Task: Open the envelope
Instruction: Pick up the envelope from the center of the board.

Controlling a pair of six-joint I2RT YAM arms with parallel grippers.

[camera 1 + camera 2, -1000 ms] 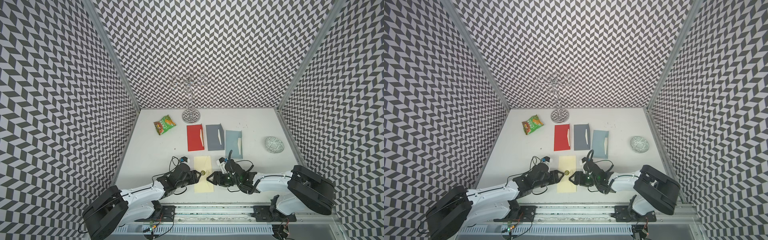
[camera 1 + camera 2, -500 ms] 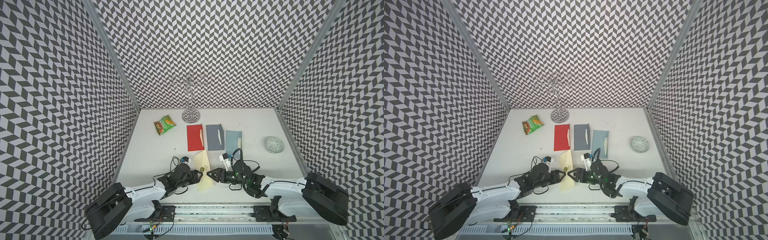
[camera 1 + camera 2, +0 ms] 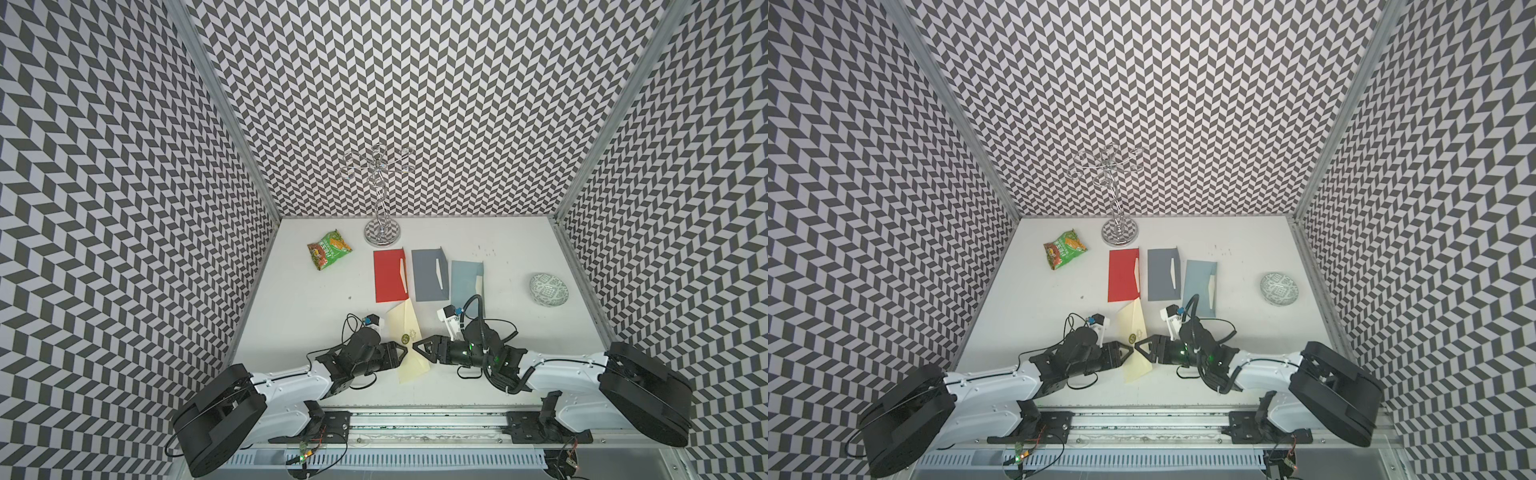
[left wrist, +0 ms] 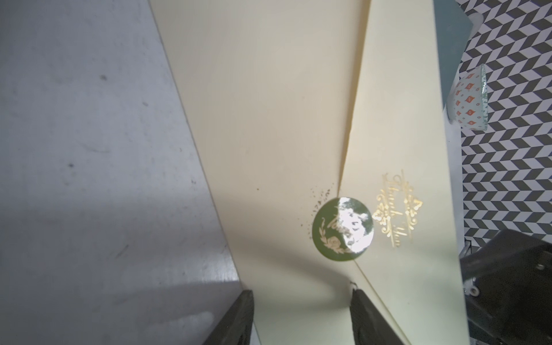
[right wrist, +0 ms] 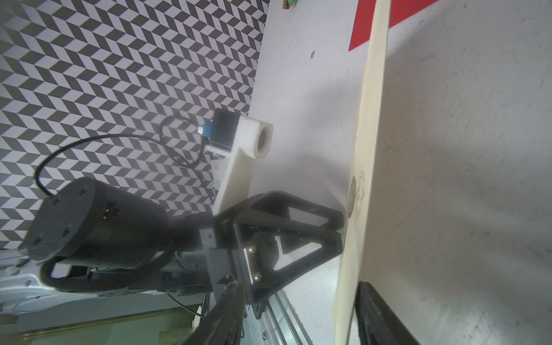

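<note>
Cream envelope (image 3: pixel 405 322) tilted up between left gripper (image 3: pixel 407 354) and right gripper (image 3: pixel 415 345); both sets of jaws roughly half-open, unclamped.

Red envelope (image 3: pixel 388 276) crowds the far tip of cream envelope (image 3: pixel 409 336).

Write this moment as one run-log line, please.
envelope: tilted up, seal on | left gripper: open, at envelope | right gripper: open, astride edge

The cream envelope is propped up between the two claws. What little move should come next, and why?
Probably the right gripper should close on the envelope's edge between its fingers, to hold it first: the sticker still seals the envelope, which faces the left gripper, with the right gripper behind it.
</note>
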